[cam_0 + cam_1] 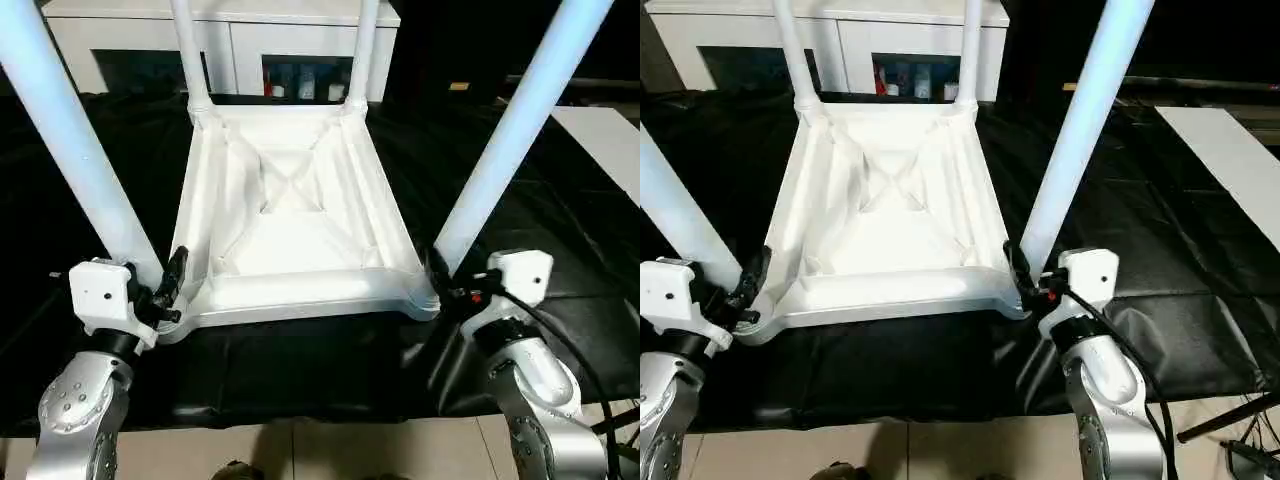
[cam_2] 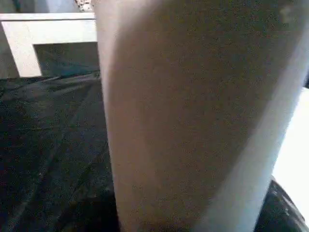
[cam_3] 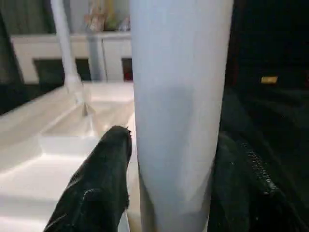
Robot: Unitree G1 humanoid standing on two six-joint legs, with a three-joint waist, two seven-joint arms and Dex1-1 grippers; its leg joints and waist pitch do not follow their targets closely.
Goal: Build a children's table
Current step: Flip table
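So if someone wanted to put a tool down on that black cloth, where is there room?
The black cloth is bare in front of the upturned tabletop, and to its right, before the white board. It is crowded at both near corners, where the left gripper and right gripper flank the legs.

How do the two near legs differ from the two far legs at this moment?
Near legs each have a gripper at the base: left gripper, right gripper. Far legs stand free, beside the cabinet. Near legs look thicker. All four stand upright in the upturned tabletop.
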